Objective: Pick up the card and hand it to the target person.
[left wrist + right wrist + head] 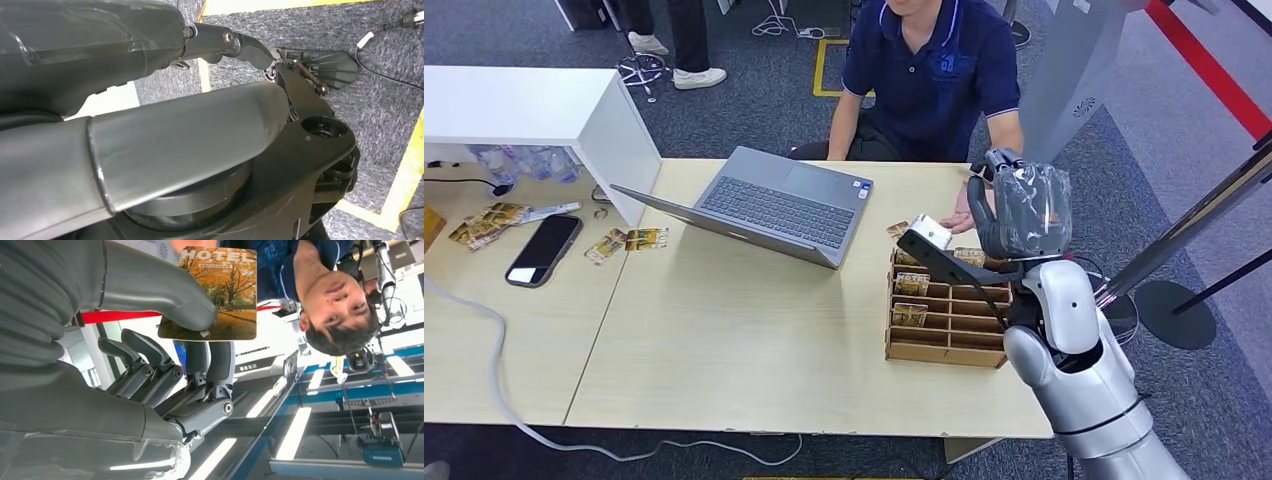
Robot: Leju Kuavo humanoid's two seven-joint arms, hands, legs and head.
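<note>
Card: orange-gold, printed "HOTEL" over an autumn tree scene; the card (215,290) is pinched between the thumb and fingers (210,360) of the right hand (165,330), well above the table.
Right hand: raised at the far right side of the table, its back turned to the head camera (a clear plastic cover wraps it); the right hand (1016,208) is just in front of the person's hand.
Person: seated across the table in a dark blue polo; the person (929,70) holds one hand (964,215) palm-up above the tabletop, just beside the robot's hand.
Left hand: grey cover and one dark finger show in its wrist view above grey carpet; the left hand (150,45) cannot be judged as clenched or spread.
Rack: wooden, divided into slots, some holding more cards; the rack (944,315) stands under the raised arm.
Laptop: grey, open, mid-table; the laptop (774,200) lies left of the rack.
Phone: dark, on the left table; the phone (544,250) lies among loose cards.
</note>
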